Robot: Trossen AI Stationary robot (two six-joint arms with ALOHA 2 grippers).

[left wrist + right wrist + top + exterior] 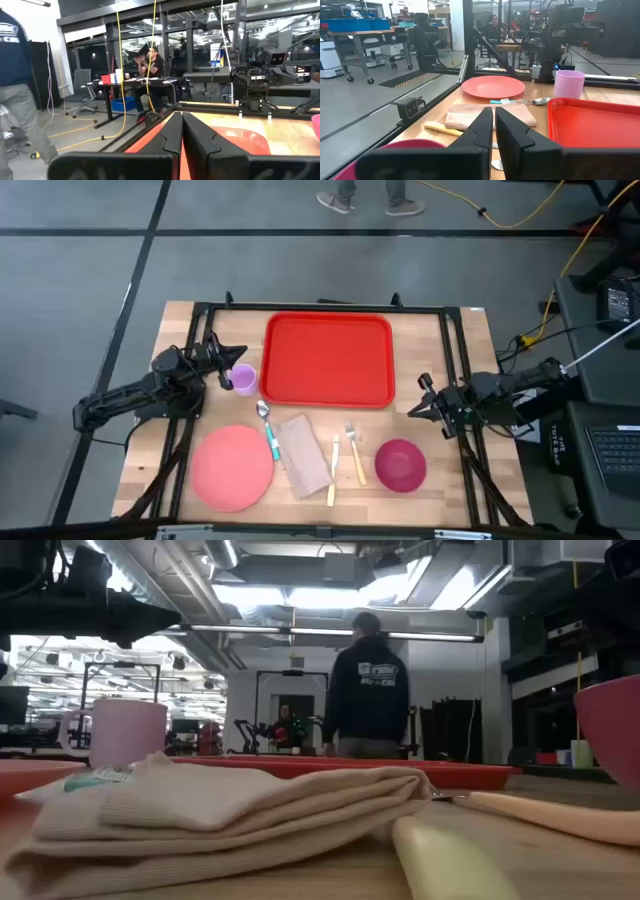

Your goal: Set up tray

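- Mostly, the low view hides the tray (340,768) behind a folded napkin (220,810); only a thin red edge shows.
- Seen from above, the tray (328,360) is bright red, rectangular, round-cornered, lying at the table's far middle.
- The left gripper (181,131) and right gripper (493,125) flank it, fingers nearly together, holding nothing.

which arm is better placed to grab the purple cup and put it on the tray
Left. The left gripper sits right beside the purple cup at the red tray's left edge. The right gripper waits past the tray's right side, away from the cup.
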